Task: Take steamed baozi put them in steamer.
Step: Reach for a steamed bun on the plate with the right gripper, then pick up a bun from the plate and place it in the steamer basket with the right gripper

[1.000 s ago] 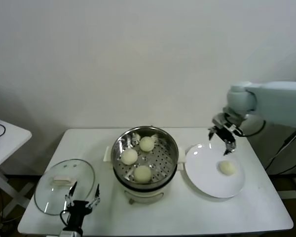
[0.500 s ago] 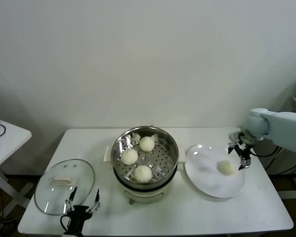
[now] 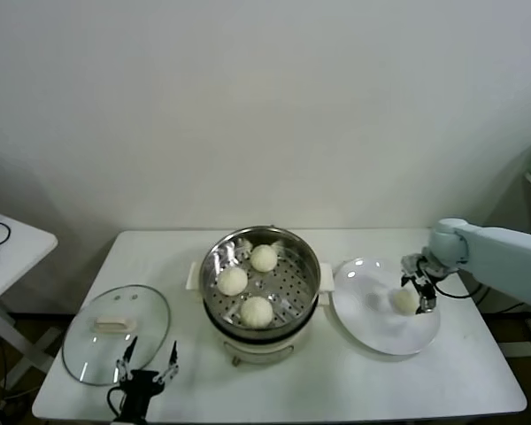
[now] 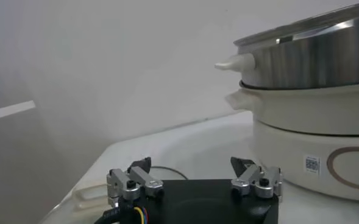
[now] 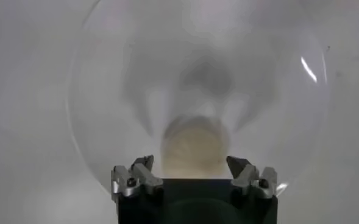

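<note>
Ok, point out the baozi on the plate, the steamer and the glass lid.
baozi on the plate (image 3: 405,300), head view, on its domed top.
steamer (image 3: 214,303), head view, on its steel side wall at the robot's left.
glass lid (image 3: 146,312), head view, on bare glass beside its handle.

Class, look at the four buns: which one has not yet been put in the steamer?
The baozi on the white plate, beside the right pincer: bun. The other three sit inside the steamer.

A plain off-white wall (image 3: 265,106) is rising behind the white desk (image 3: 336,390); a second white table (image 3: 4,248) is standing at the left edge.
</note>
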You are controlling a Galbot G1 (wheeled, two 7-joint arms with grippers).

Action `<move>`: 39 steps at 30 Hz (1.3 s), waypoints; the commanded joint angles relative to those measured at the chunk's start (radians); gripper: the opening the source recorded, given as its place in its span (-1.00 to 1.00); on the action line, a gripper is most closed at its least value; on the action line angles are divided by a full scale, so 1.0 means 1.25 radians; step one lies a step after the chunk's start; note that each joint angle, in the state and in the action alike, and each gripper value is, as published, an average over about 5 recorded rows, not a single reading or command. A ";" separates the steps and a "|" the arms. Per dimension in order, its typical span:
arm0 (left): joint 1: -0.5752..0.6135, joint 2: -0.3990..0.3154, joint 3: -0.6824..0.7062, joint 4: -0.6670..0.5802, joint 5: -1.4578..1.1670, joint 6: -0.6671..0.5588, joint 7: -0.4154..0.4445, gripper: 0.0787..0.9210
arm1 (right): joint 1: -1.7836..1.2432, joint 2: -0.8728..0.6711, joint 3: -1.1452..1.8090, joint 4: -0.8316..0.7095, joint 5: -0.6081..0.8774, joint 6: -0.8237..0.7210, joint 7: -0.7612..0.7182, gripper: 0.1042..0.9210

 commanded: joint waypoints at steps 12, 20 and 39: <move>0.003 0.004 0.005 -0.010 0.003 -0.002 0.000 0.77 | 0.270 -0.003 -0.169 0.163 0.128 -0.064 0.008 0.08; 0.005 0.016 0.006 -0.011 -0.007 -0.008 0.000 0.77 | 0.700 0.105 -0.346 0.373 0.423 -0.121 -0.041 0.07; -0.008 0.018 0.006 -0.016 -0.027 -0.007 0.002 0.77 | 0.470 0.292 -0.128 0.434 0.536 -0.289 0.080 0.10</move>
